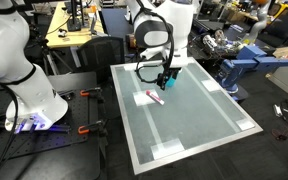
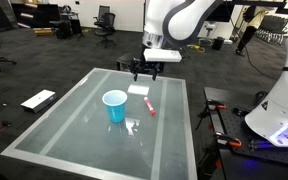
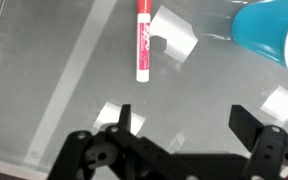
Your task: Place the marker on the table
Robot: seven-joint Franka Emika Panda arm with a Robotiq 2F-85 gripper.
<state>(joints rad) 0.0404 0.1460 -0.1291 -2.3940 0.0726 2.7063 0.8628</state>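
Observation:
The marker [image 3: 141,48], pinkish-red with a white part, lies flat on the pale grey-green table [image 3: 54,90]. It also shows in both exterior views [image 1: 155,97] [image 2: 149,107], resting on the tabletop [image 1: 199,125] [image 2: 74,120]. My gripper [image 3: 182,118] is open and empty, raised above the table and apart from the marker; it shows in both exterior views [image 1: 164,76] [image 2: 147,71] near the table's far edge. The light-blue cup [image 2: 114,105] stands upright beside the marker; its rim shows in the wrist view [image 3: 274,35].
White tape patches [image 3: 174,35] lie on the table near the marker. A white robot base [image 1: 19,70] stands beside the table. A yellowish wooden workbench [image 1: 74,35] and office chairs [image 2: 104,20] are in the background.

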